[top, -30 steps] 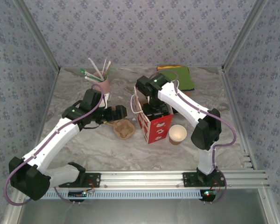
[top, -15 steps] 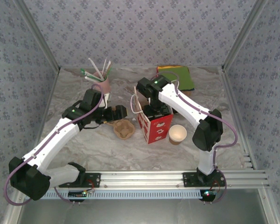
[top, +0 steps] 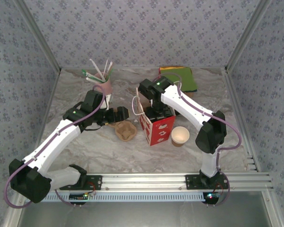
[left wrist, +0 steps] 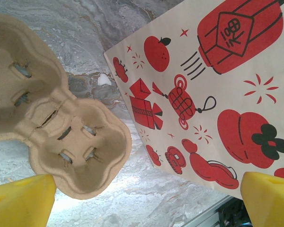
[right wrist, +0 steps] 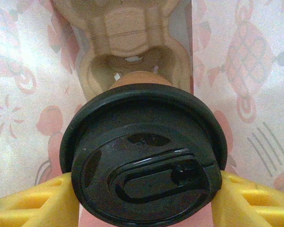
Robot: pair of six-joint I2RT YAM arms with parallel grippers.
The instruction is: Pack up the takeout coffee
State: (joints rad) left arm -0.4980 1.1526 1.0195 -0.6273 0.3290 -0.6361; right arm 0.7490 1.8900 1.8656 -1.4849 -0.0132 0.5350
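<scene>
The right gripper (right wrist: 146,191) grasps the takeout coffee (right wrist: 144,142) at its black lid, one yellow finger (right wrist: 42,203) on each side. The cup is inside the red-printed paper bag (top: 157,130), above a pulp tray (right wrist: 128,42) lying in the bag. The left gripper (left wrist: 144,196) is spread wide and empty over a second pulp carrier (left wrist: 61,127), just left of the bag

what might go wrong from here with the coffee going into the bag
The right tool pinches the takeout coffee high up, at its rim; it could slip free. It is above the pulp tray inside the paper bag; off centre, it may land on a ridge and tip. The left tool stands open beside the bag, not holding it, so the bag might shift when the arm lifts out.
</scene>
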